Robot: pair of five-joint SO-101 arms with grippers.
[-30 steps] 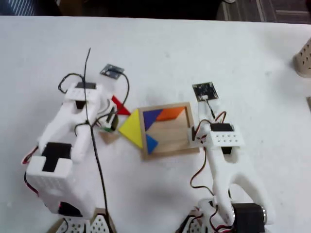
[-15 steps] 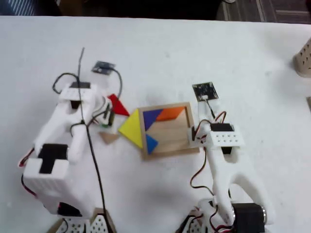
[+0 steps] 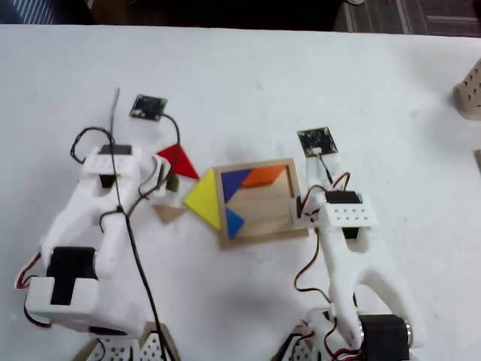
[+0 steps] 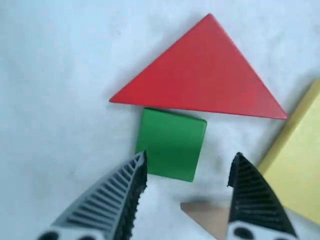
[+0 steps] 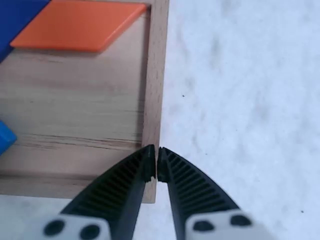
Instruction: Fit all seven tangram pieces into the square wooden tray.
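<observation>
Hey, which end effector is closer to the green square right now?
Left. The left end effector is open right at the green square; the right end effector is shut at the wooden tray, on its rim farthest from that square.

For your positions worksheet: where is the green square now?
In the left wrist view, the green square lies on the table left of the tray, by the red triangle's long edge, at the tips of the open left tool.
</observation>
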